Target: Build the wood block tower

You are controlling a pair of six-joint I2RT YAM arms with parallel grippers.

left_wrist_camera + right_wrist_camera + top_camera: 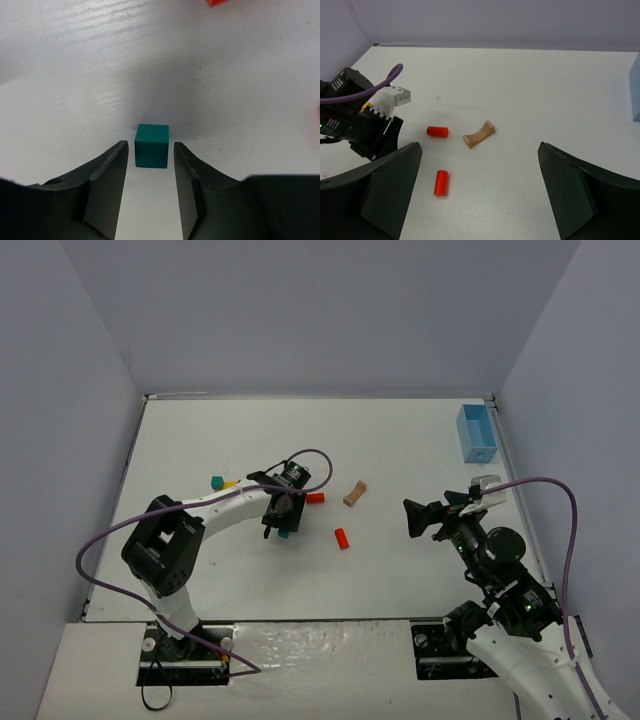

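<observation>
- The tower's pieces lie loose on the white table point(200, 440).
- On the left, a small teal block point(216, 481) sits just beside a yellow piece point(230, 483).
- The left gripper point(280, 524) has its fingers a little apart. A teal cube point(151, 145) sits between them, and neither finger touches it.
- One red cylinder point(316, 497) lies just right of that gripper. The other red cylinder point(341, 538) lies closer to the arms.
- A tan arch point(355, 493) lies near them.
- The right gripper point(411, 519) is spread wide and holds nothing.
- A light-blue bin point(477, 432) stands at the far right.

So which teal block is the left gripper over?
The teal block lying alone at its fingertips; the other teal block lies beside the yellow piece.
</observation>
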